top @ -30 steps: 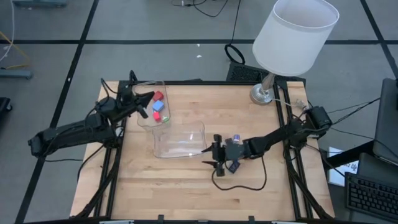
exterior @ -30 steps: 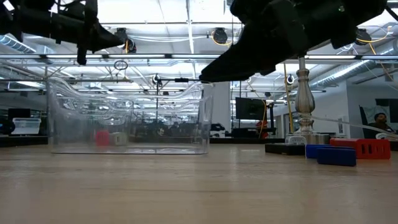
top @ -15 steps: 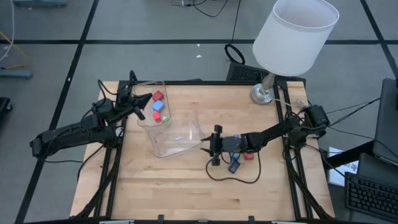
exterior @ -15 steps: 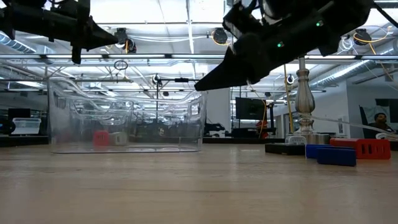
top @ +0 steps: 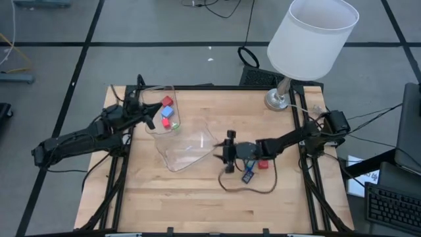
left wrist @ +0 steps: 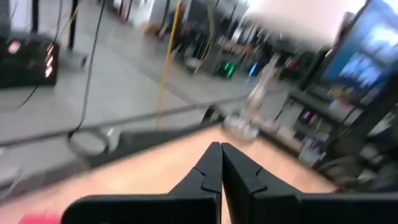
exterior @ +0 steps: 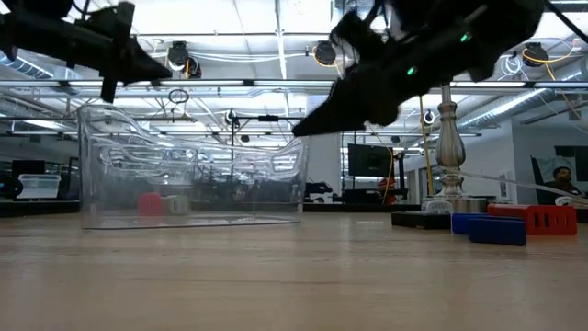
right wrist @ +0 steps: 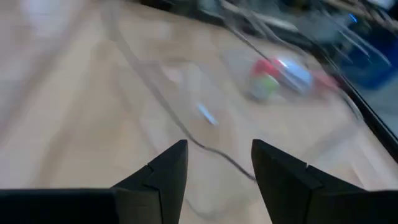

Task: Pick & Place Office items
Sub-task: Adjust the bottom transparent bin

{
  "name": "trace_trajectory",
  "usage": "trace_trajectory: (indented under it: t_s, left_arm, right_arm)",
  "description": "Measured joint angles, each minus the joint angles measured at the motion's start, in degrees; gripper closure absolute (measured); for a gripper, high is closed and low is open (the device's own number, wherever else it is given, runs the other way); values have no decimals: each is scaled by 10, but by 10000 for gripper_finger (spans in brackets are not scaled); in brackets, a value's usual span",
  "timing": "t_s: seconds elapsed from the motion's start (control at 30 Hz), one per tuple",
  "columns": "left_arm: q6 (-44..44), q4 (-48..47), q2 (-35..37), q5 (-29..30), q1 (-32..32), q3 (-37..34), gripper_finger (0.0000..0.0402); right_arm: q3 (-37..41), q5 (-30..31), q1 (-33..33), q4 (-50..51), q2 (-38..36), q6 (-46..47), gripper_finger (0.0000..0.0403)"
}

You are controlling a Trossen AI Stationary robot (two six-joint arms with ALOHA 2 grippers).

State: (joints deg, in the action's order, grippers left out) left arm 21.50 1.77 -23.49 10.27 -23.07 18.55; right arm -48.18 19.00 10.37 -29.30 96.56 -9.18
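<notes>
the right gripper point(top: 225, 157) hangs mid-table with its jaws apart and empty, just beside the tipped clear tub point(top: 186, 149). a blue piece point(top: 248, 176) and a red piece point(top: 264, 163) lie near it on the table point(top: 197, 204). the left gripper point(top: 152, 113), jaws pressed together, reaches over the second tub point(top: 158, 108) holding red and blue cubes point(top: 167, 112).

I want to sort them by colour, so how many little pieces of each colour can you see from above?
Small red pieces: 3
Small blue pieces: 2
Small green piece: 1
Total: 6 that show clearly from above
</notes>
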Motion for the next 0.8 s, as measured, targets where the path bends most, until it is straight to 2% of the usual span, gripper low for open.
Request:
trace_trajectory:
  t_s: [0.1, 0.2, 0.4, 0.57, 0.8]
  left_arm:
    - [17, -49, 0, 19, 6, 0, 400]
    - [14, -56, 0, 26, 29, 0, 400]
    - [5, -77, 0, 61, 94, 0, 401]
    - [11, -82, 0, 96, 157, 0, 401]
    - [-22, -32, 0, 136, 212, 0, 401]
  right_arm:
    - [0, -3, 25, 1, -26, -10, 234]
    - [-1, -20, 43, 14, -43, -6, 234]
    - [-1, -80, 61, 55, -43, 58, 234]
    - [-1, -89, 46, 40, 9, 89, 234]
    - [-10, -121, 18, -55, 85, 87, 234]
